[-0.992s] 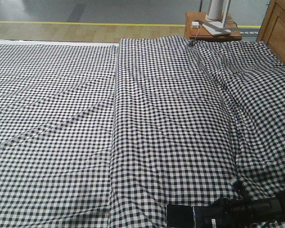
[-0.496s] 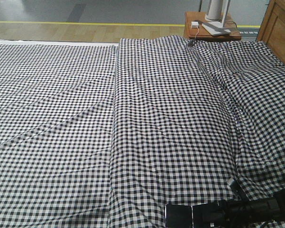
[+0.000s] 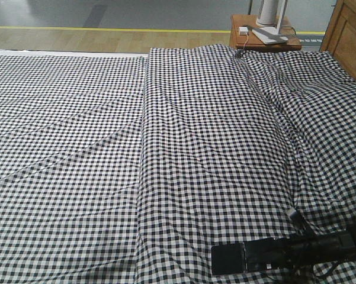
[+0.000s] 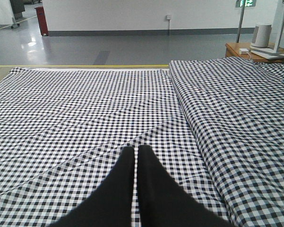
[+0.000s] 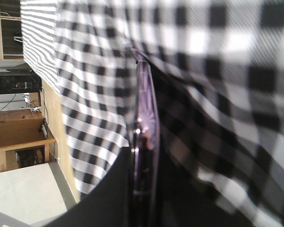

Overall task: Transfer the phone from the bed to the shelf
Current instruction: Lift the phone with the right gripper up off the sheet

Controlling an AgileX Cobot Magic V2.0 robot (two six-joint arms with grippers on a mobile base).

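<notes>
Phone sits at the near edge of the bed, on the raised right-hand strip of the gingham bedding, its glossy black face up in the front view. The right gripper reaches in from the bed's right side and is clamped on the phone's right end. In the right wrist view the two dark fingers pinch the thin pinkish metal edge of the phone between them, with blurred checks close behind. Whether the phone still rests on the bedding or is slightly raised I cannot tell.

The left gripper is held back off the bed's near side, out of the front view, well apart from the phone, its black fingers pressed almost together with only a sliver of cloth showing between them.

The only writing is a green lit display on the wall beyond the bed's far side, which seems to read 12. A reddish-brown side table stands at the bed's far right corner, carrying a white stand.
</notes>
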